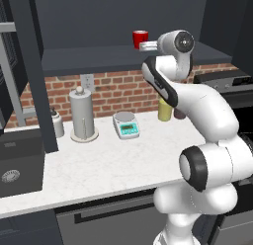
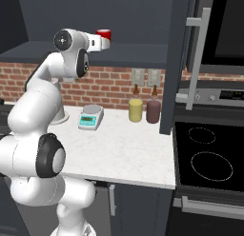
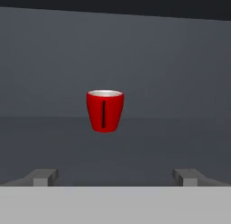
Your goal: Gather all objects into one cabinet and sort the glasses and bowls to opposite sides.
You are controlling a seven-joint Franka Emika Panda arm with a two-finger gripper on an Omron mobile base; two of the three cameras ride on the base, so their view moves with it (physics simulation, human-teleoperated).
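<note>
Hand view: the red cup (image 3: 104,111) stands upright on the dark cabinet shelf (image 3: 135,142), centred ahead of the gripper (image 3: 115,177); a thin dark vertical line runs down its near side, and its rim is pale.
Gripper state: the jaws stand wide apart, one fingertip (image 3: 44,176) at each lower side of the hand view, with nothing between them; the cup is ahead of them and untouched.
Left base view: the white arm (image 1: 207,140) rises from the lower right and reaches up to the open cabinet (image 1: 123,59); the red cup (image 1: 140,38) sits on the shelf just beyond the hand.
Right base view: the red cup (image 2: 104,35) shows just past the wrist on the same shelf; the cabinet door (image 2: 178,63) stands open, its light-grey bar handle (image 2: 198,56) toward the camera.
Counter (image 1: 108,160): white marbled top carrying a paper towel holder (image 1: 82,114), a small scale (image 1: 126,124), a yellow canister (image 2: 136,109) and a maroon canister (image 2: 153,111) against the brick wall.
Cooktop (image 2: 209,159): black, to the right of the counter.
Sink (image 1: 17,165): dark, at the counter's left end.
</note>
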